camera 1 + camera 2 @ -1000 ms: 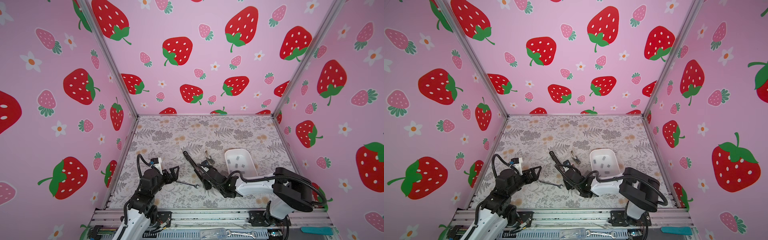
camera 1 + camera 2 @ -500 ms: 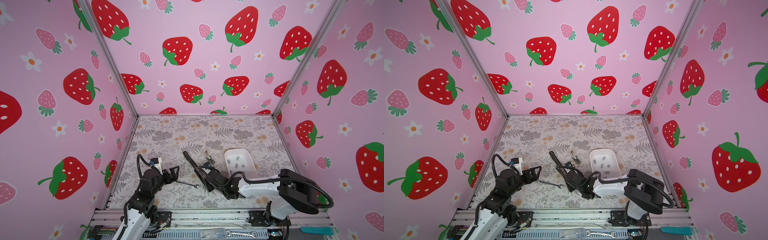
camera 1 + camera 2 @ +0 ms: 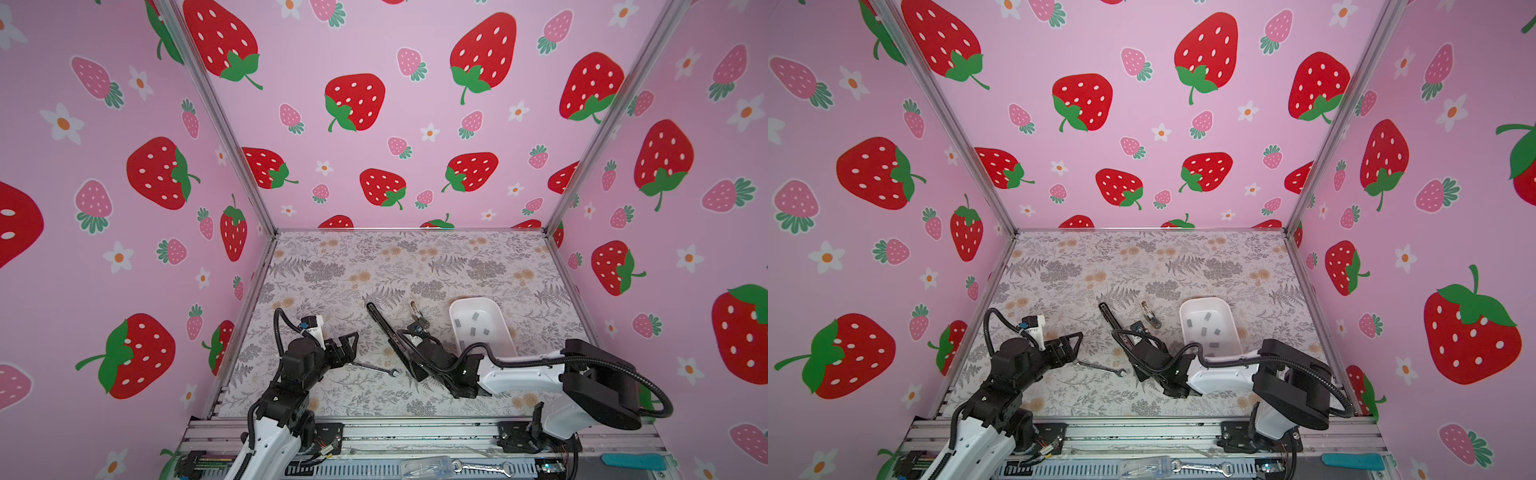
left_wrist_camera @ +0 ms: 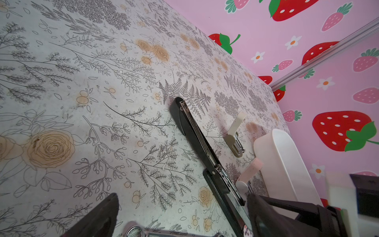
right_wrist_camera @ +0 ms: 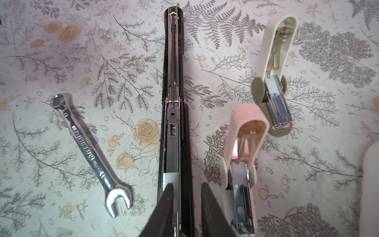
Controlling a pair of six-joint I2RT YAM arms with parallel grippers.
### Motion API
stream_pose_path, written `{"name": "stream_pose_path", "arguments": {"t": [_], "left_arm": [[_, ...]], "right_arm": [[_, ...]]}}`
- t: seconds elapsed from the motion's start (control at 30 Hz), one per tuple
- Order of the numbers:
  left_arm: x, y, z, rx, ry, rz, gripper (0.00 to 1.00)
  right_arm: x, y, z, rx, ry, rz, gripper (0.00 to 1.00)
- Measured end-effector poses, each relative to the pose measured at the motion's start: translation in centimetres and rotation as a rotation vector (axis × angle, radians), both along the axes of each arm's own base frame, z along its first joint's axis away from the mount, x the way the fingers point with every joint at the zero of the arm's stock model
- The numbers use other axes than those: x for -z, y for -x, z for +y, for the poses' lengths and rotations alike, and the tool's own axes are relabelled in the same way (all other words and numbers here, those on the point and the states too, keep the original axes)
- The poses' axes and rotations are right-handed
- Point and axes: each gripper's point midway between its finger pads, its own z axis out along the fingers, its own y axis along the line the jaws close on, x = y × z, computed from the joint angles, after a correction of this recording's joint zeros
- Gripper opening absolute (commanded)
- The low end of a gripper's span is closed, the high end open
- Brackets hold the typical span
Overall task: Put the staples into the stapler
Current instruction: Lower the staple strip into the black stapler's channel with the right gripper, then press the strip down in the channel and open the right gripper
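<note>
A staged robot-lab booth rather than any home or office — three pink walls printed with strawberries and flowers close in a desk covered in floral paper, joined at the corners by bare aluminium posts. A left arm and a right arm are bolted to a slotted metal rail along the desk's front edge — loose black cabling loops off them, and a spanner lies down by the mounts
</note>
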Motion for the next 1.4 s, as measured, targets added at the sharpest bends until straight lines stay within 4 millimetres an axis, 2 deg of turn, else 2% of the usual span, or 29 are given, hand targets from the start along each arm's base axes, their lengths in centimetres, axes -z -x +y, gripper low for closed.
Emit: {"name": "stream_pose_path", "arguments": {"t": [0.17, 0.3, 0.6, 0.77, 0.9, 1.07, 1.23, 1.4], "left_arm": [[0.0, 0.0, 0.0, 0.0, 0.0, 0.0, 0.99], [0.0, 0.0, 0.0, 0.0, 0.0, 0.0, 0.99], [0.0, 0.0, 0.0, 0.0, 0.0, 0.0, 0.99], [0.0, 0.0, 0.0, 0.0, 0.0, 0.0, 0.99], [0.0, 0.0, 0.0, 0.0, 0.0, 0.0, 0.99], [0.0, 0.0, 0.0, 0.0, 0.0, 0.0, 0.99], [0.0, 0.0, 0.0, 0.0, 0.0, 0.0, 0.99], [0.0, 0.0, 0.0, 0.0, 0.0, 0.0, 0.99]], "right_arm": [[0.1, -0.2, 0.4, -0.004, 0.0, 0.004, 0.25], [1.3, 0.0, 0.4, -0.015, 0.023, 0.025, 0.24], [1.4, 0.0, 1.0, -0.021, 0.011, 0.03, 0.22], [1.1, 0.2, 0.6, -0.02, 0.014, 0.038, 0.31], [-0.4, 0.5, -0.2, -0.026, -0.018, 0.03, 0.42], [-1.7, 1.2, -1.3, -0.043, -0.059, 0.022, 0.46], [-1.1, 2.6, -2.9, -0.088, -0.076, 0.042, 0.56], [-0.2, 3.8, -3.5, -0.137, -0.077, 0.071, 0.56]]}}
